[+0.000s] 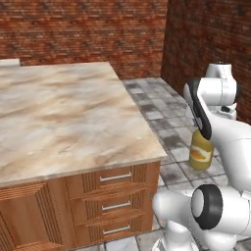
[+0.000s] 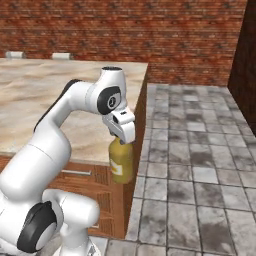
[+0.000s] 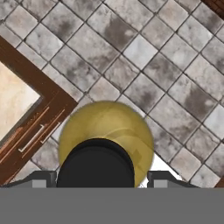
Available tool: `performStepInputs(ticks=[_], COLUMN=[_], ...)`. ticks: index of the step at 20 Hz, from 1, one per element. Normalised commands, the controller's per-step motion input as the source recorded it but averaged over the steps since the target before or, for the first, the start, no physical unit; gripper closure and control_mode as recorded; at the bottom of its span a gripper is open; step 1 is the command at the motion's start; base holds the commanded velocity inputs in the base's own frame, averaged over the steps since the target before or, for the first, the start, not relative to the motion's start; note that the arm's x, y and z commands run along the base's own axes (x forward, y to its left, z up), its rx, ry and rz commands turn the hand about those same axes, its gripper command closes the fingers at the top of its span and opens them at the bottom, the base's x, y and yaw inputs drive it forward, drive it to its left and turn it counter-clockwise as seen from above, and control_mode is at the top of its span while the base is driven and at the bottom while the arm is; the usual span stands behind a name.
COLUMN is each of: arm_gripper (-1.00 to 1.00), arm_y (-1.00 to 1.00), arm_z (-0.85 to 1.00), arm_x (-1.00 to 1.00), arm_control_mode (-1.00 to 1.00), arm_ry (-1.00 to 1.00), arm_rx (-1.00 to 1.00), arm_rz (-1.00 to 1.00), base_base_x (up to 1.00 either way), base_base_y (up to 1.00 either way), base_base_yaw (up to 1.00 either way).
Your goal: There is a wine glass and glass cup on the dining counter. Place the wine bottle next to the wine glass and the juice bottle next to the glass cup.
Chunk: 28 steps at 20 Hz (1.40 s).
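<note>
Claw (image 2: 121, 141) is clamping the top of the juice bottle (image 2: 121, 162), fingers partly closed round the neck. The bottle is hanging upright in the air off the corner of the tabletop (image 2: 45, 100), over the grey tiled floor (image 2: 200, 150), clear of both. In the left base view the juice bottle (image 1: 201, 153) is showing yellow-orange w/ its orange-and-white label, tucked under the arm's dark wrist, right of the tabletop (image 1: 63, 112) edge. Hand view is looking straight down on the juice bottle (image 3: 106, 129): round yellow shoulder w/ dark cap in the middle, 1 finger tip (image 3: 41, 179) on each side, tiles below and the tabletop corner (image 3: 15, 100) w/ wooden drawers (image 3: 33, 135) at left. 3 drawer handles are showing in the left base view.
</note>
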Motion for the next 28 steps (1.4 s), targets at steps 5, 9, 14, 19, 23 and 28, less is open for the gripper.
performStepInputs(ticks=[5, 9, 14, 19, 23, 28], arm_gripper=[1.00, 1.00, 1.00, 1.00, 1.00, 1.00], arm_y=[0.00, 0.00, 0.00, 0.00, 0.00, 0.00], arm_z=[0.00, 0.00, 0.00, 0.00, 0.00, 0.00], arm_x=[0.00, 0.00, 0.00, 0.00, 0.00, 0.00], arm_control_mode=[1.00, 1.00, 1.00, 1.00, 1.00, 1.00], arm_ry=[0.00, 0.00, 0.00, 0.00, 0.00, 0.00], arm_rx=[0.00, 0.00, 0.00, 0.00, 0.00, 0.00], arm_rz=[0.00, 0.00, 0.00, 0.00, 0.00, 0.00], base_base_x=[0.44, 0.49, 0.56, 0.62, 0.65, 0.68], base_base_y=[-0.66, -0.64, -0.57, -0.53, -0.52, -0.49], base_base_yaw=[0.00, 0.00, 0.02, 0.03, 0.03, 0.02])
